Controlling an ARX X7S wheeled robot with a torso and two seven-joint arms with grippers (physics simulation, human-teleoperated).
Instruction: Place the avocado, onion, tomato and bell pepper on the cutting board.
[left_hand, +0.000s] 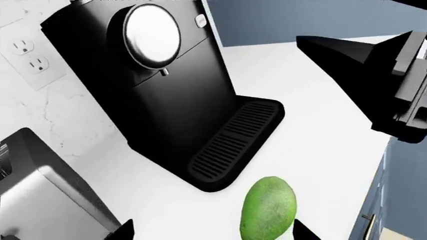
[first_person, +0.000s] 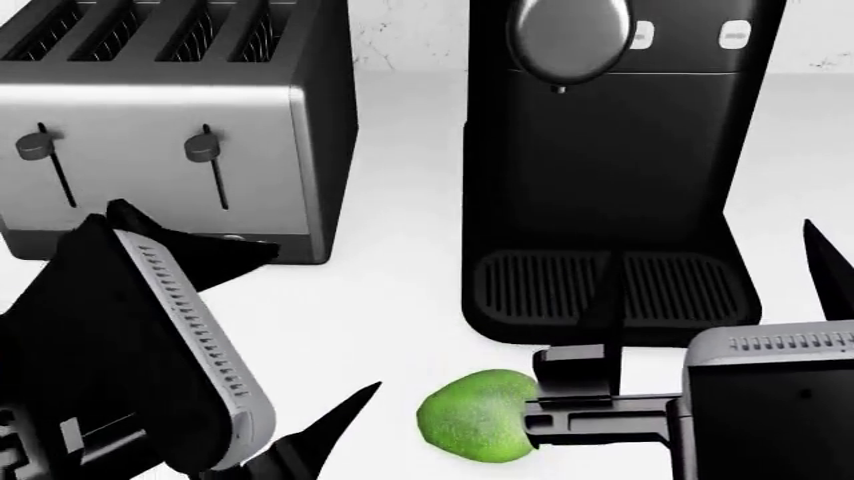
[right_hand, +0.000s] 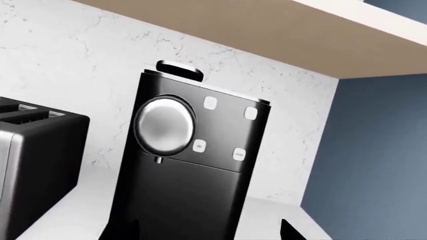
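Note:
The avocado (first_person: 467, 418), bright green and mottled, lies on the white counter in front of the coffee machine's drip tray. In the left wrist view the avocado (left_hand: 268, 210) sits between the spread fingertips, close to one of them. My left gripper (left_hand: 213, 231) is open and holds nothing; the head view shows the left gripper (first_person: 328, 318) just left of the fruit. My right gripper (right_hand: 208, 231) is open and empty, pointing up at the coffee machine. Part of the right arm (first_person: 601, 420) overlaps the avocado's right side. Onion, tomato, bell pepper and cutting board are out of view.
A black coffee machine (first_person: 614, 150) stands behind the avocado. A steel toaster (first_person: 174, 120) stands to its left. The wall carries an outlet (left_hand: 30, 55). The counter edge with a drawer handle (left_hand: 367, 220) runs close to the fruit. A wooden shelf (right_hand: 267, 30) hangs overhead.

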